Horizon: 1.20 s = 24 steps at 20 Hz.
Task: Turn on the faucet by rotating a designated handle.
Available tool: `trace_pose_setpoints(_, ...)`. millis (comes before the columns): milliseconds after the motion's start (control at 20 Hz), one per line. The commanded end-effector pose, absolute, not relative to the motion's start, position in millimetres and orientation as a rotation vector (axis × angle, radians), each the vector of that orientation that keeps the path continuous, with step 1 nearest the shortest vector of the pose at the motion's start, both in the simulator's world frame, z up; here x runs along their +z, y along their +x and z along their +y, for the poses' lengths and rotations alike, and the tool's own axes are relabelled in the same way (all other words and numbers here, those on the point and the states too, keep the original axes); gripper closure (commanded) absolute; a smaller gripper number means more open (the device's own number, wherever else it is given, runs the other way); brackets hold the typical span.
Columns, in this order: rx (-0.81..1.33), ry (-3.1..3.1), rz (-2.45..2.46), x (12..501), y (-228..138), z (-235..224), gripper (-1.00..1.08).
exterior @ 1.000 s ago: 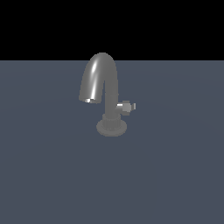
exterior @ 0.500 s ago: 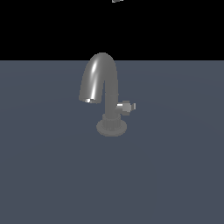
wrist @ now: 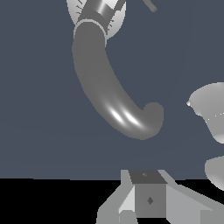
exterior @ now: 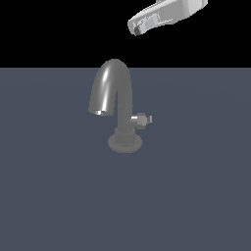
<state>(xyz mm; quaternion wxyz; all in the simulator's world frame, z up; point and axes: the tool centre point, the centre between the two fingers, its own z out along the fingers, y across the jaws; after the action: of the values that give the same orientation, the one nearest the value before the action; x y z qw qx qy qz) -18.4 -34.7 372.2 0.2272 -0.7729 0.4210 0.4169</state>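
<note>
The faucet (exterior: 117, 98) is glossy grey metal with a tall arched spout, an upright stem and a round ribbed base (exterior: 125, 143), and stands on the dark blue-grey floor. The handle (exterior: 141, 119) is a small stubby knob with a lighter tip, sticking from the stem toward the exterior view's right. My gripper (exterior: 137, 25) is high above the faucet, toward the exterior view's upper right, well apart from the handle. Its jaws do not show clearly. In the wrist view the spout (wrist: 109, 96) curves across the picture, and grey finger parts (wrist: 148, 199) show at the edge.
The dark blue-grey floor (exterior: 59, 196) spreads all around the faucet. Pale grey rounded shapes (wrist: 210, 113) sit at the edge of the wrist view; I cannot tell what they are.
The gripper has come into the exterior view from the top and moved down toward the faucet. The faucet and its handle have not moved.
</note>
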Motion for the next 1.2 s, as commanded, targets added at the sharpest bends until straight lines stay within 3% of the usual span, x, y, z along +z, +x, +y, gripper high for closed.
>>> trace_pose_setpoints(0,1.203,-2.036,1.211,358.3,-9.8,-40.6,1.08)
trace_pose_setpoints(600,1.417,-1.568,1.421,284.2,12.9,-66.1,1.08)
trace_pose_setpoints(1150,1.560,-1.097,1.565,208.7,8.1,-79.9,1.08)
